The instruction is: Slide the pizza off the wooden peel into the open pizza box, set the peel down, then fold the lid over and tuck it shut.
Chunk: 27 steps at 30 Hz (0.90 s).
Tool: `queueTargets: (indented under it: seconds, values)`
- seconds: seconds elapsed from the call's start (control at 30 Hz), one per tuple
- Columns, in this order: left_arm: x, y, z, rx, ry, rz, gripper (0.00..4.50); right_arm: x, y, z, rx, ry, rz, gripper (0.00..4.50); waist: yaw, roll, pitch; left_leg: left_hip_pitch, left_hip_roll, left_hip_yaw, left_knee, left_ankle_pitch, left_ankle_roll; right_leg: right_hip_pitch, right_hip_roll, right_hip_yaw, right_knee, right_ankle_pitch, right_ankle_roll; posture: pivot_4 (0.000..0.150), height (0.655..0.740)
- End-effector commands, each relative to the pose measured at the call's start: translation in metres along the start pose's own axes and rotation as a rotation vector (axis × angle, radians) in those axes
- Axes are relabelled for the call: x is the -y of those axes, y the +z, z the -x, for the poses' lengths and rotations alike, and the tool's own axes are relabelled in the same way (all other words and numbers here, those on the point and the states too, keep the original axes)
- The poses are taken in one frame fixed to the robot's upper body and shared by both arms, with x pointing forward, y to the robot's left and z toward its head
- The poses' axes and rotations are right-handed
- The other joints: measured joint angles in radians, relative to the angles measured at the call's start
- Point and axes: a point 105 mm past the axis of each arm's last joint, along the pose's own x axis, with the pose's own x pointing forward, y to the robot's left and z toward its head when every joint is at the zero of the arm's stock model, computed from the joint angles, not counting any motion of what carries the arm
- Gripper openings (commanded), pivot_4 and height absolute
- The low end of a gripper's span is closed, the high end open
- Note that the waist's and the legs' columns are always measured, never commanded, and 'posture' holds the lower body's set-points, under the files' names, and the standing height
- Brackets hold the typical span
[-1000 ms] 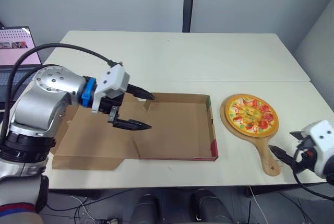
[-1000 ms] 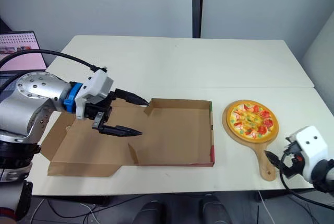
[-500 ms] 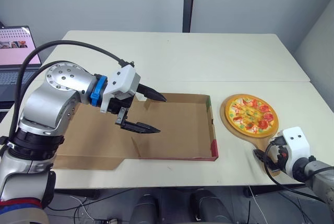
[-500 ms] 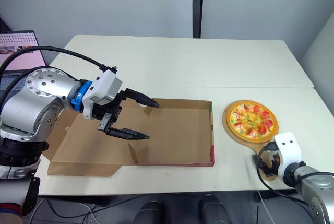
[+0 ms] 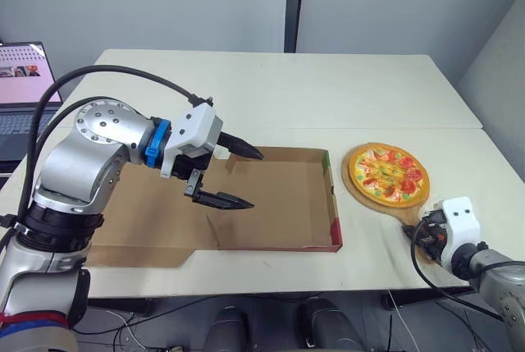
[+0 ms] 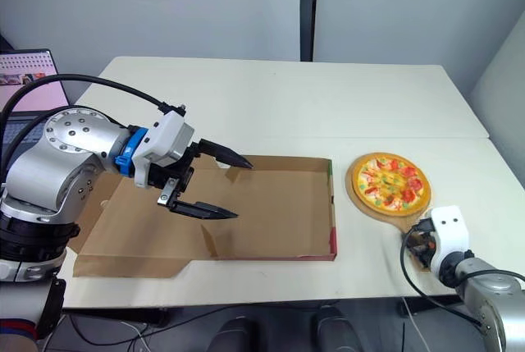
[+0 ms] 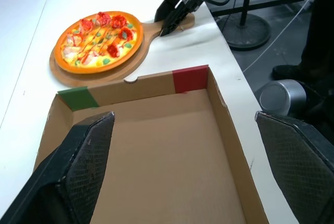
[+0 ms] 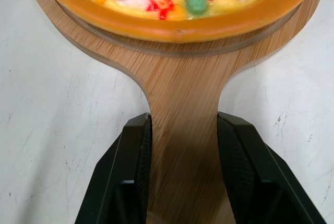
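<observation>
So the right end effector [image 8: 185, 125] is clenched on the handle of the wooden peel [image 8: 182, 72]. The pizza [image 5: 387, 173] sits on it, on the surface [image 5: 328, 89] just right of the open pizza box [image 5: 279, 208]. The left end effector [image 5: 256, 180] hovers over the box's left side, fingers spread wide.

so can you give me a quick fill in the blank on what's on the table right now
The pizza rests on the wooden peel, on the robot's ___ side of the pizza box.
The right gripper is closed on the peel's ___.
The left gripper hovers over the box with its fingers ___.
Inside, the box is ___.

Missing words: right; handle; open; empty
</observation>
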Motion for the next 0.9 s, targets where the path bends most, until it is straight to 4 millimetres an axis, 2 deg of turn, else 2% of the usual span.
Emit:
queueTargets:
  seconds: [0.03, 0.27, 0.4, 0.6, 0.77, 0.9]
  values:
    - [-0.003, 0.004, 0.008, -0.021, 0.051, -0.038, 4.5, 0.023, 0.011, 0.006, 0.065, -0.103, 0.017, 1.55, 0.001, 0.0, 0.0, 0.0, 0.0, 0.0, 0.0, 0.0, 0.0, 0.0, 0.0, 0.0, 0.0, 0.0, 0.0, 0.15, 0.7325]
    - [-0.004, -0.003, 0.019, -0.043, 0.115, 0.013, 4.5, 0.04, 0.068, 0.024, 0.252, -0.116, 0.192, 1.55, 0.0, 0.012, 0.008, -0.004, -0.001, 0.001, 0.0, 0.0, 0.0, -0.003, -0.001, 0.001, -0.001, 0.002, 0.003, 0.15, 0.7325]
    - [-0.003, -0.01, 0.022, -0.061, 0.135, 0.029, 4.5, 0.035, 0.106, 0.036, 0.29, -0.048, 0.358, 1.55, -0.006, 0.016, 0.01, -0.008, -0.001, 0.0, 0.0, 0.0, 0.0, -0.008, 0.001, 0.001, 0.0, 0.002, 0.004, 0.15, 0.7325]
    - [-0.009, -0.021, 0.044, -0.128, 0.223, 0.063, 4.5, 0.005, 0.14, 0.038, 0.293, 0.122, 0.533, 1.55, -0.009, 0.016, 0.01, -0.009, 0.001, -0.002, 0.0, 0.0, 0.0, -0.008, 0.003, -0.001, 0.001, 0.002, 0.003, 0.15, 0.7325]
    - [-0.009, -0.03, 0.061, -0.175, 0.277, 0.083, 4.5, -0.029, 0.15, 0.034, 0.293, 0.267, 0.635, 1.55, -0.007, 0.016, 0.01, -0.012, 0.0, -0.003, 0.0, 0.0, 0.0, -0.01, 0.003, -0.001, 0.0, 0.002, 0.003, 0.15, 0.7325]
    - [-0.004, -0.029, 0.059, -0.158, 0.265, 0.092, 4.5, -0.055, 0.155, 0.024, 0.3, 0.325, 0.746, 1.55, -0.003, 0.015, 0.011, -0.017, 0.0, -0.003, 0.002, 0.0, 0.0, -0.015, 0.002, -0.001, 0.001, 0.002, 0.003, 0.15, 0.7325]
